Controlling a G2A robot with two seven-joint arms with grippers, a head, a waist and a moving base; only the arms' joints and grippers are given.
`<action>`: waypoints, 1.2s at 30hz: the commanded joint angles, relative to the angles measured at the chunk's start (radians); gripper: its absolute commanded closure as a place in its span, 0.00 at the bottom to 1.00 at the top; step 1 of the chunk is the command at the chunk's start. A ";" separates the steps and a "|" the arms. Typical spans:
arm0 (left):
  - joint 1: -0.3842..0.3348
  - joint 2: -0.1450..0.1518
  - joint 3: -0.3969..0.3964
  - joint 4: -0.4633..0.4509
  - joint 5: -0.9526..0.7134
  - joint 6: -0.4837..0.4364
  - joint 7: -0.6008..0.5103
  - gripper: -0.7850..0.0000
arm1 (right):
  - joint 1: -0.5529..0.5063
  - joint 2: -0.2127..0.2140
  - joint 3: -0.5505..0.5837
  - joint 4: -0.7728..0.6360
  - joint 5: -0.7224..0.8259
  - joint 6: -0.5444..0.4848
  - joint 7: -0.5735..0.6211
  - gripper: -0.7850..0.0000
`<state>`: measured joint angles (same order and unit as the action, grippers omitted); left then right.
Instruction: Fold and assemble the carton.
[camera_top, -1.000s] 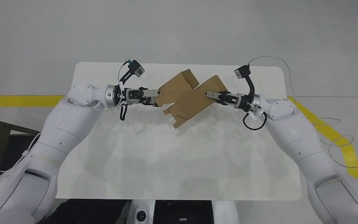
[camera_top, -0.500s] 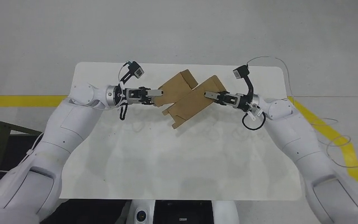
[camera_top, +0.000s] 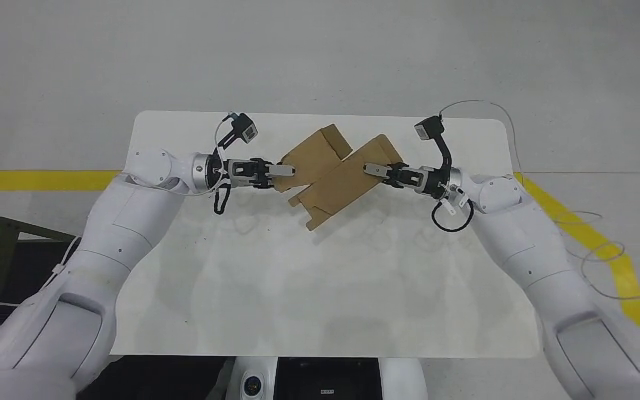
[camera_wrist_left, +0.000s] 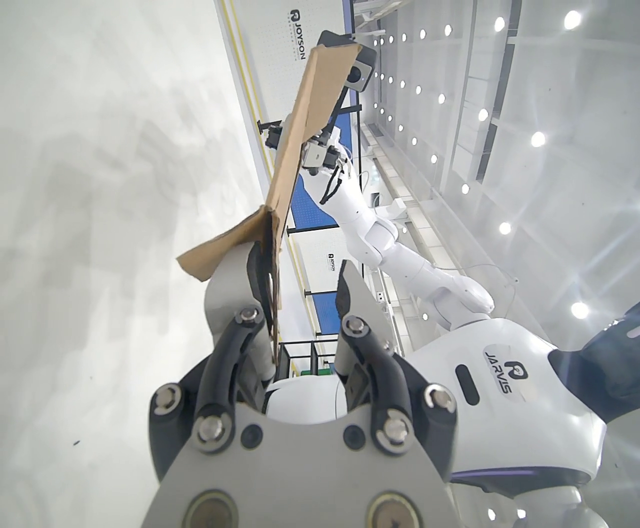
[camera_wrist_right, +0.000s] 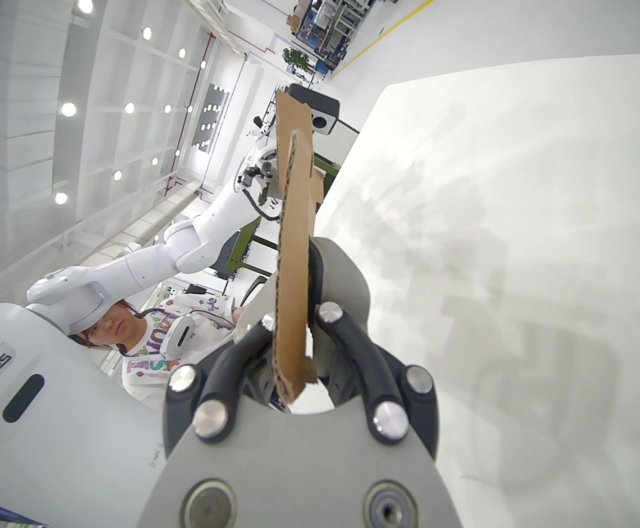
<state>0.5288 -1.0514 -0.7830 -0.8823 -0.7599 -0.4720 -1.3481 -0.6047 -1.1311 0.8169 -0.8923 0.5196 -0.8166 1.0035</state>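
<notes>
Carton (camera_top: 338, 176) tight in right jaws, loose between half-open left jaws.

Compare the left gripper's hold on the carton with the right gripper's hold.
The left gripper is open: its fingers stand apart and the carton edge lies against just one of them. The right gripper is shut, pinching the board between both fingers. The left gripper is at the carton's left end, the right gripper at the opposite end. Both take the cardboard edge-on, above the table.
</notes>
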 joint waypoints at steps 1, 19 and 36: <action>0.003 -0.003 -0.004 0.003 -0.012 0.004 -0.003 0.66 | -0.001 -0.001 0.002 -0.002 -0.001 0.002 0.002 1.00; 0.001 -0.012 -0.048 -0.030 0.029 0.033 -0.033 1.00 | -0.004 -0.002 0.042 0.019 -0.033 0.014 0.014 0.00; -0.014 0.033 -0.083 -0.197 0.218 0.102 -0.102 1.00 | -0.077 0.074 0.142 -0.196 -0.054 0.110 0.110 0.12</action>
<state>0.5165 -1.0202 -0.8692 -1.0748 -0.5556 -0.3730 -1.4474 -0.6782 -1.0583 0.9637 -1.0669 0.4505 -0.7161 1.1041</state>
